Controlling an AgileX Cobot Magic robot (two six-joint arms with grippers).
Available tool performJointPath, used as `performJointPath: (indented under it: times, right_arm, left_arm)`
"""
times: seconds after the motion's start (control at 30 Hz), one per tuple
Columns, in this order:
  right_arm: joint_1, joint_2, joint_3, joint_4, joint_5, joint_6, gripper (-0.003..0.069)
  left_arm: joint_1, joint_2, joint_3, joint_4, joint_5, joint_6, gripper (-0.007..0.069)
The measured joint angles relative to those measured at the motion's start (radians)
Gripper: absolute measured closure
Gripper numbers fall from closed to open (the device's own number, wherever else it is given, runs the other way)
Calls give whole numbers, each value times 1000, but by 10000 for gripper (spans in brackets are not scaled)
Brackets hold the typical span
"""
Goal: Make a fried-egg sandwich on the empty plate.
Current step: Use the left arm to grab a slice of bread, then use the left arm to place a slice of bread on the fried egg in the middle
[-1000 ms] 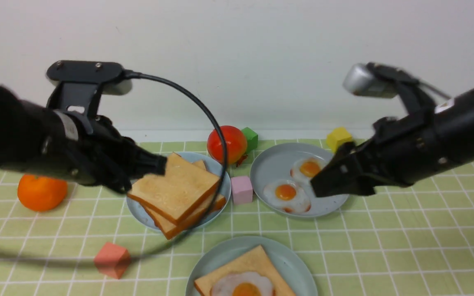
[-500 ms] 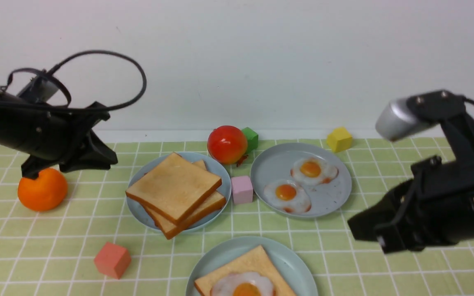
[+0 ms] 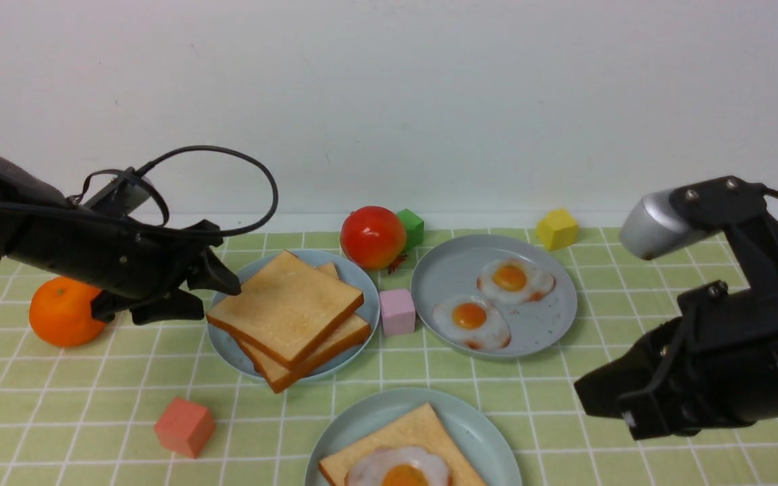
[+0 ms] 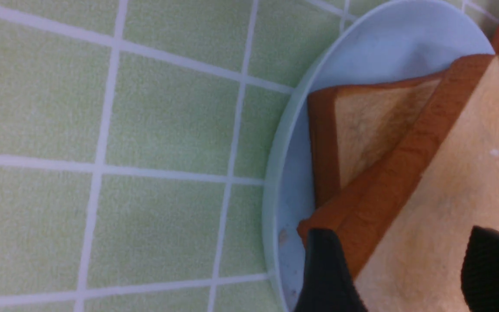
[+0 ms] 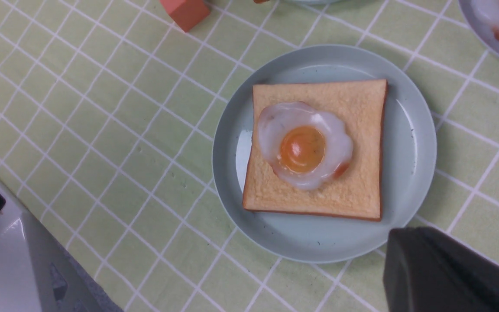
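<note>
The left gripper (image 3: 217,302) has its jaws spread at the edge of the toast stack (image 3: 288,307), beyond the mint plate (image 3: 480,428). The right gripper (image 3: 602,401), pressed together, hovers right of that plate, which holds one toast slice (image 3: 416,428) topped with a fried egg (image 3: 396,469).

This looks like a robot test bench dressed as a kitchen table. A green checked cloth (image 3: 564,418) meets a bare white wall (image 3: 429,101). Loose toy blocks such as a salmon cube (image 3: 184,426) lie about, and black robot arms (image 3: 754,351) reach in from both sides.
</note>
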Motion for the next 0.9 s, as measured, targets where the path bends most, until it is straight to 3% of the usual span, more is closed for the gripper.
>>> performJointPath:
  times: [0.2,0.47,0.7,0.9]
  right_arm:
    - [0,0,0,10,1,1,652]
    - [0,0,0,15,1,1,647]
    - [0,0,0,16,21,3,643]
    - [0,-1,0,16,30,3,636]
  left_arm:
    - [0,23,-1,-21,-4,35,291]
    - [0,23,-7,-21,18,142,598]
    - [2,-19,-58,-17,106,269,622]
    - [2,-119,-70,-64,301,501,622]
